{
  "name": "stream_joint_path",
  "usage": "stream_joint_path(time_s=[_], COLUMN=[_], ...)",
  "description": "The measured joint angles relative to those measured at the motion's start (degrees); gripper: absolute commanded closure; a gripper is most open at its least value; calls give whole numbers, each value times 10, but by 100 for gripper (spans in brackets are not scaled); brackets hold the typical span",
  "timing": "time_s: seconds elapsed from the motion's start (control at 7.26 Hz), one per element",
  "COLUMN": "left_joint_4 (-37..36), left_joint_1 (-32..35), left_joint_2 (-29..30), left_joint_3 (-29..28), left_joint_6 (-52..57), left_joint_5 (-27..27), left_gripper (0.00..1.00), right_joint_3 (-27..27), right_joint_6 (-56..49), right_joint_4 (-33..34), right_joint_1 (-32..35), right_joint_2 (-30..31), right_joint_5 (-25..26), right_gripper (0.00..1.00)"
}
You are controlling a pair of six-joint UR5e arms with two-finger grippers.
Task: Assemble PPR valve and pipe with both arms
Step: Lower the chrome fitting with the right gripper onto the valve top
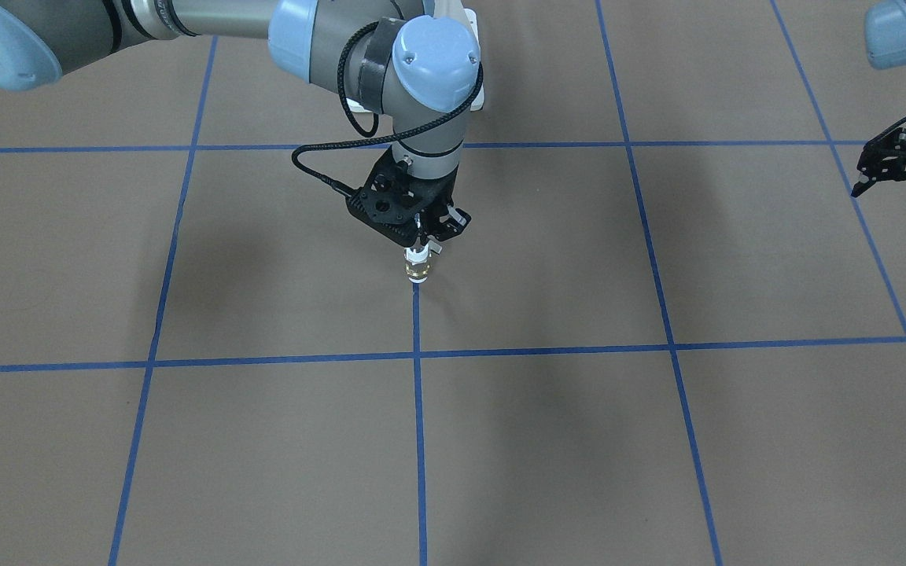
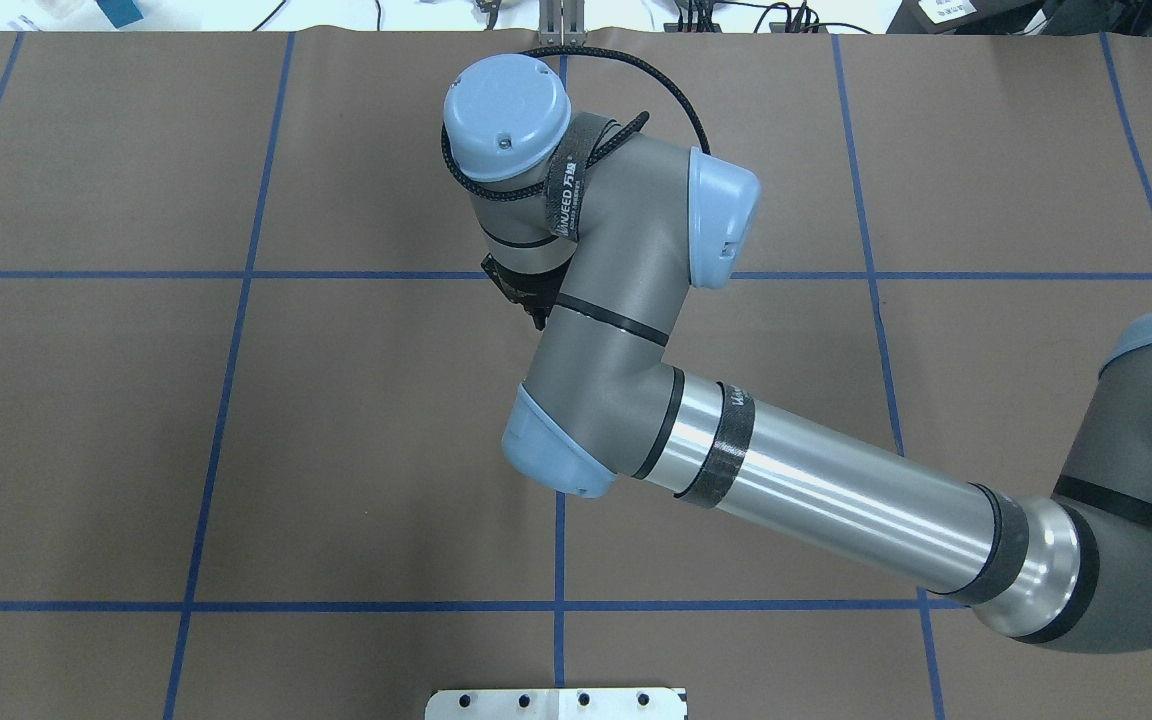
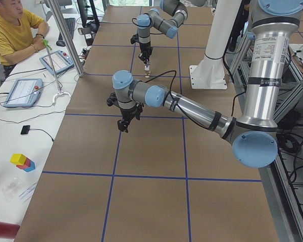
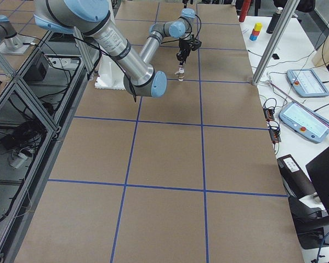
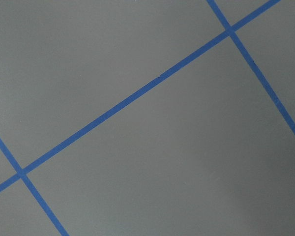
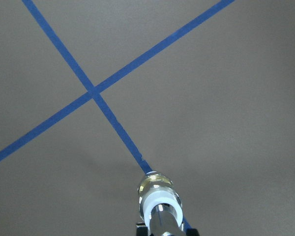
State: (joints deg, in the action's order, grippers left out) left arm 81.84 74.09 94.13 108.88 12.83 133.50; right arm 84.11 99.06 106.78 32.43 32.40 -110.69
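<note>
My right gripper (image 1: pixel 427 236) points straight down near the table's middle and is shut on the top of an upright stack. The stack is the silver pipe (image 6: pixel 161 222) on top and the PPR valve (image 1: pixel 419 267) below, with a white collar, a brass lower end and a small grey lever. The valve's lower end sits at or just above a blue tape line. The stack also shows in the exterior right view (image 4: pixel 181 74). In the overhead view the arm hides it. My left gripper (image 1: pixel 897 203) hangs open and empty far off to the side, above bare table.
Brown table with a blue tape grid (image 1: pixel 417 354). The white pedestal base (image 3: pixel 207 75) stands at the robot's side of the table. A seated operator (image 3: pixel 12 30) and tablets (image 3: pixel 22 92) are at a side desk beyond a metal post (image 3: pixel 65 40).
</note>
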Motion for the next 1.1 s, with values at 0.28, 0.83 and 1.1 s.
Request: stream_joint_path(time_s=[0.28, 0.83, 1.1], left_joint_4=[1, 1, 1], left_joint_1=[0, 0, 0], left_joint_2=[-1, -2, -2], left_joint_3=[0, 0, 1], left_joint_6=[0, 0, 0], left_joint_5=[0, 0, 0], left_gripper=[0, 0, 0], right_joint_3=[0, 0, -1], right_joint_6=[0, 0, 0], right_joint_4=[-1, -8, -9], right_joint_1=[-1, -5, -8], right_joint_2=[0, 3, 8], right_joint_5=[1, 3, 4], right_gripper=[100, 100, 100])
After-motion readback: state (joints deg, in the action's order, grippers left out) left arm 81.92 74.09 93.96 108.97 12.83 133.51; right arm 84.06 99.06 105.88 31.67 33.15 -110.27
